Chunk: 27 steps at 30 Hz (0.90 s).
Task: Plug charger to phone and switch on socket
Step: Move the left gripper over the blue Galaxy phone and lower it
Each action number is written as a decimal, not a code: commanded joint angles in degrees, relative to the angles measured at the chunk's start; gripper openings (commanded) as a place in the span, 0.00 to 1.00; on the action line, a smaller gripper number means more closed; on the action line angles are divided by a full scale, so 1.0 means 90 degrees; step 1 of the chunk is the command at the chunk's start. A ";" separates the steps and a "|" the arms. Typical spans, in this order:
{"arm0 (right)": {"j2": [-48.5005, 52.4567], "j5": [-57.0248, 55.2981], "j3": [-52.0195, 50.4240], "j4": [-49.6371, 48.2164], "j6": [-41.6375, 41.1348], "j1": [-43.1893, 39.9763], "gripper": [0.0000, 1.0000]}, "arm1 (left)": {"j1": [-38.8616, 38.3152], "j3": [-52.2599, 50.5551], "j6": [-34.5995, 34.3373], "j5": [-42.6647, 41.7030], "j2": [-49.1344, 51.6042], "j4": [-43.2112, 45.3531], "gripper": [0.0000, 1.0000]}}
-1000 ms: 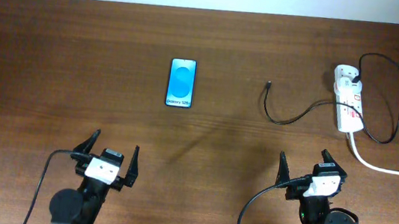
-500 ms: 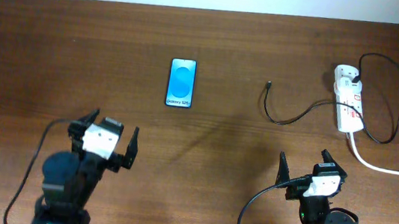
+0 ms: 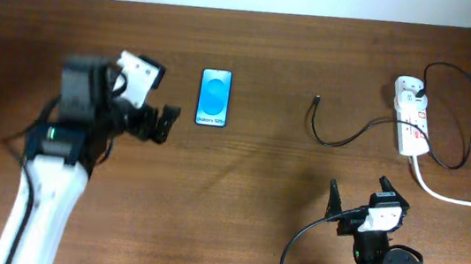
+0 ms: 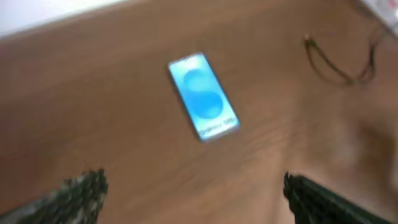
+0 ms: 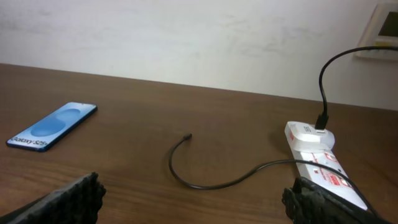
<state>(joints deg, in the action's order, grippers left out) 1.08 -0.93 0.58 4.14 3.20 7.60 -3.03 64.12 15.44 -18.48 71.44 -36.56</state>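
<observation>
The phone (image 3: pixel 215 97) lies flat on the wooden table, blue screen up; it also shows in the left wrist view (image 4: pixel 203 95) and in the right wrist view (image 5: pixel 53 126). The charger (image 3: pixel 332 141) is a thin black cable curling from the socket (image 3: pixel 411 116) to its free plug tip (image 3: pixel 317 99), which rests on the table right of the phone. My left gripper (image 3: pixel 146 124) is open and empty, above the table just left of and nearer than the phone, motion-blurred (image 4: pixel 193 180). My right gripper (image 3: pixel 357 192) is open and empty at the near edge (image 5: pixel 193 186).
A thick white cord (image 3: pixel 450 196) runs from the socket off the right edge. The black charger cable loops from the socket's far end (image 5: pixel 323 81) back across the socket. A light wall borders the table's far edge.
My left arm has swung up from the near edge, out and forward toward the phone, still open. The right arm, phone, cable and socket have not moved.
</observation>
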 commanded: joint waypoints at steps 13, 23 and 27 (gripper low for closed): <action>0.0000 0.0024 -0.0029 0.0046 -0.0046 0.0032 0.98 | -0.0804 0.2786 -0.0002 -0.0806 0.2973 -0.2055 0.99; 0.0000 0.0024 -0.0029 0.0046 -0.0046 0.0029 0.98 | -0.1421 0.3903 -0.2429 0.1498 0.3594 -0.2108 0.93; 0.0000 0.0024 -0.0029 0.0046 -0.0046 0.0029 0.98 | -0.1596 0.4949 -0.2798 0.1554 0.4352 -0.2501 0.94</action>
<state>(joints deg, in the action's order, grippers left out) 1.08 -0.93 0.58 4.14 3.22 7.60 -16.58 102.37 -3.27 -8.62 105.60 -57.54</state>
